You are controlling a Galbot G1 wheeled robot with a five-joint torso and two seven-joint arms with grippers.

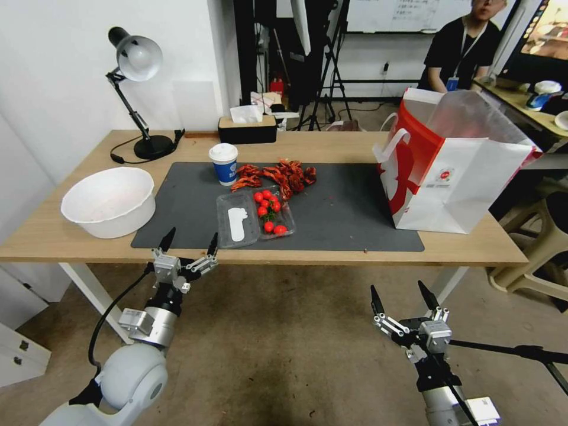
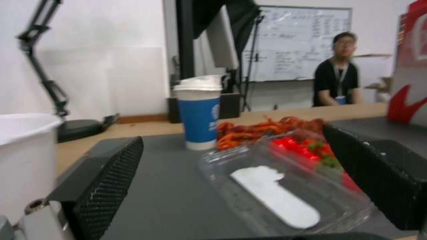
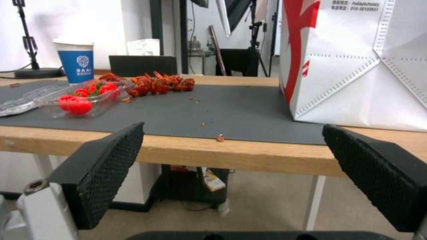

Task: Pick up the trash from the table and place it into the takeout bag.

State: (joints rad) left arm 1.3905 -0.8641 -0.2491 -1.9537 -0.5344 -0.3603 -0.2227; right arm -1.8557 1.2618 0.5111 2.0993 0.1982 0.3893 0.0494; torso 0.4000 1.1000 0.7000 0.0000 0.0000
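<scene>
On the table's dark grey mat (image 1: 349, 207) stands a blue-and-white paper cup (image 1: 223, 163) with a white lid. Beside it lies a pile of red crayfish shells (image 1: 278, 174). In front of both sits an open clear clamshell box (image 1: 239, 220) holding cherry tomatoes (image 1: 269, 207). The takeout bag (image 1: 455, 177) stands upright and open at the table's right end. My left gripper (image 1: 190, 239) is open at the table's front edge, just short of the clamshell box (image 2: 285, 190). My right gripper (image 1: 400, 294) hangs open in front of the table edge (image 3: 222, 151), facing the bag (image 3: 356, 66).
A large white bowl (image 1: 109, 201) sits on the left of the table (image 1: 473, 248), close to my left arm. A black desk lamp (image 1: 136, 89) and a tissue box (image 1: 247, 127) stand along the back edge. Small crumbs dot the mat. A stool (image 1: 541, 248) stands at right.
</scene>
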